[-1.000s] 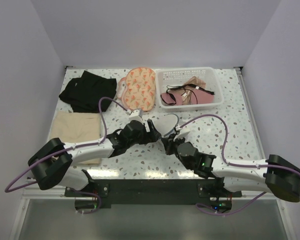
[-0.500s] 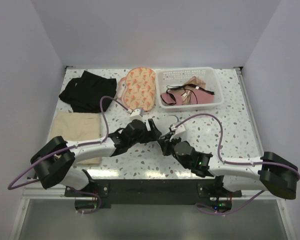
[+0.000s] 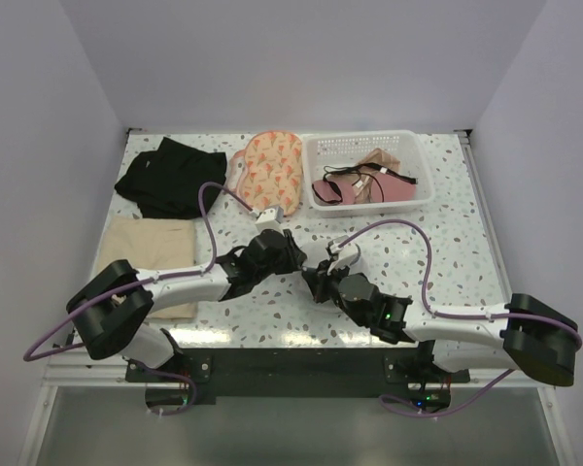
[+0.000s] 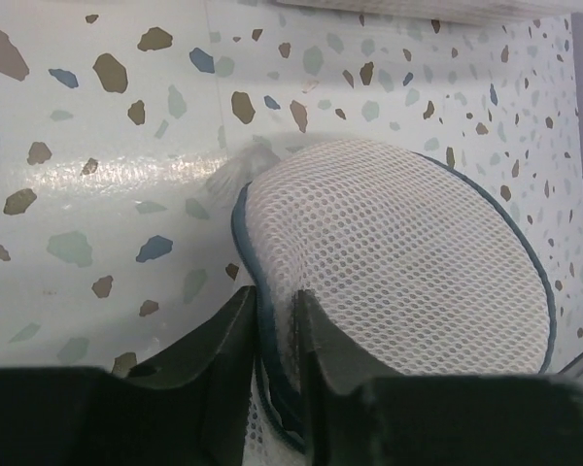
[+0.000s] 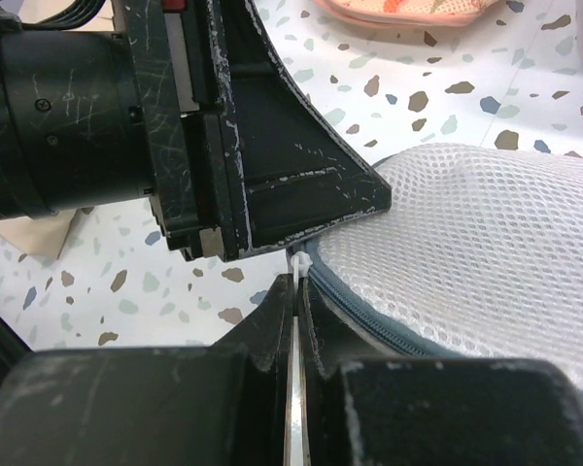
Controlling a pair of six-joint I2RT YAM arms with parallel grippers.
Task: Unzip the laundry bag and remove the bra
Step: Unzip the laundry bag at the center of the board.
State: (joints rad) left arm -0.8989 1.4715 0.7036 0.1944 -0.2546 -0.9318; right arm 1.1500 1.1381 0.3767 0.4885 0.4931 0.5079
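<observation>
The laundry bag [image 4: 398,262] is a white mesh pouch with a blue-grey zipper rim, lying on the speckled table. My left gripper [image 4: 274,303] is closing on the bag's near rim, with mesh and zipper tape between its fingers. My right gripper [image 5: 297,283] is shut on the small white zipper pull [image 5: 298,262] at the bag's [image 5: 466,252] edge, right under the left gripper's finger. In the top view both grippers [image 3: 296,260] [image 3: 313,279] meet over the bag and cover it. The bra is hidden.
A white basket [image 3: 420,194] at the back right holds pink and beige garments. An orange patterned piece [image 3: 270,173] lies to its left. A black garment [image 3: 170,177] and a beige cloth [image 3: 151,248] lie on the left side.
My left gripper is closing from open onto the bag's rim. The right gripper has shifted slightly left, the left one slightly right. The right gripper has stayed shut.
</observation>
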